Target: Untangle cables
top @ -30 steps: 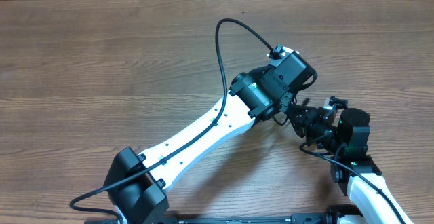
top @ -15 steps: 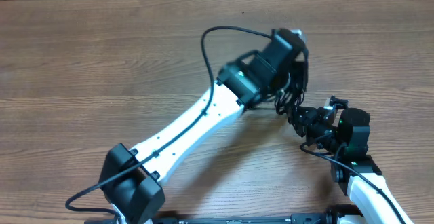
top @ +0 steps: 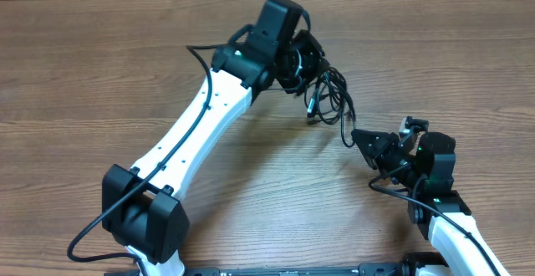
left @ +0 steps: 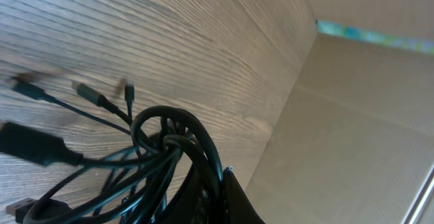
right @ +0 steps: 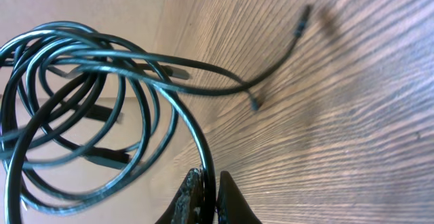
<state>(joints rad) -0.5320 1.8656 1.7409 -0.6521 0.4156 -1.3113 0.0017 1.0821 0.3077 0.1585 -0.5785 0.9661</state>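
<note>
Nearest the robot's base, the right gripper (top: 358, 137) had kept its place over the last second. Its fingers were pressed together on a single strand of the cables (top: 324, 88), and the right wrist view showed that strand pinched between the tips and curving off into a stack of loose loops. Farther out, the left gripper (top: 294, 57) had swung away from its partner, up and across toward the far side of the table (top: 100, 84). A second earlier the two had been almost touching. The left gripper's fingers were closed on the main bunch, whose coils hung wrapped together at the tip in its own wrist view, with several plug ends (left: 88, 94) trailing free just above the wood. The cables therefore hung between the two grippers, mostly gathered below the left one, with one line running down to the right. This looked like the start of a pull-apart: the widening gap should have begun to draw the pinched strand out of the knot. The loops remained crossed and bunched, though, so no cable appeared separated yet. Beyond the table stood a pale wall (left: 352, 115).
</note>
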